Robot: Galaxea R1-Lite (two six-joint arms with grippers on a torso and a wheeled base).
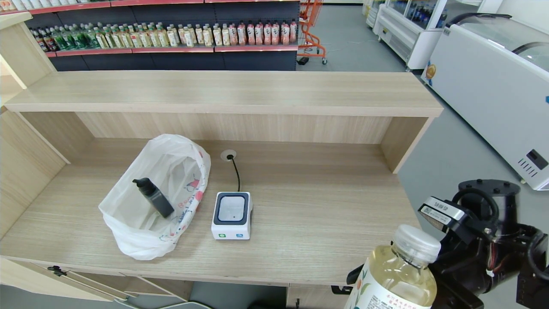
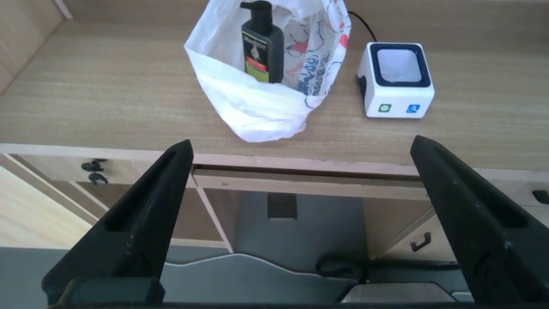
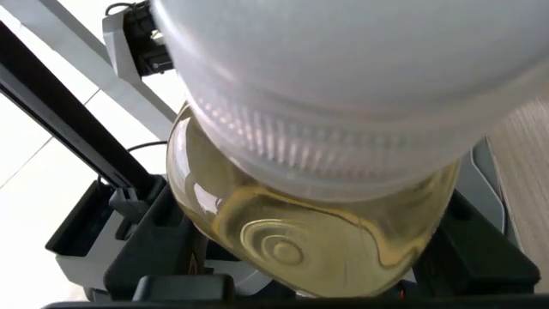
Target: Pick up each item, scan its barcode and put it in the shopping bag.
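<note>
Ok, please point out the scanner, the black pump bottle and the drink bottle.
scanner (image 1: 231,208): head view, on its glass window.
black pump bottle (image 1: 158,201): head view, on the middle of its body.
drink bottle (image 1: 399,268): head view, on its clear shoulder below the cap.

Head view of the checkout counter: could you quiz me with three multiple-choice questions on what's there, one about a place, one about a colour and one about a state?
1. Where is the black pump bottle?
A) on the floor
B) in the shopping bag
C) on a shop shelf

2. What colour is the liquid in the drink bottle?
A) red
B) blue
C) pale yellow

3. How are the left arm's fingers?
A) open, holding nothing
B) shut on the shopping bag
C) shut on the black pump bottle

Answers:
1 B: it sits inside the white bag.
2 C: yellow shows through the clear plastic.
3 A: they stand wide apart with nothing between them.
</note>
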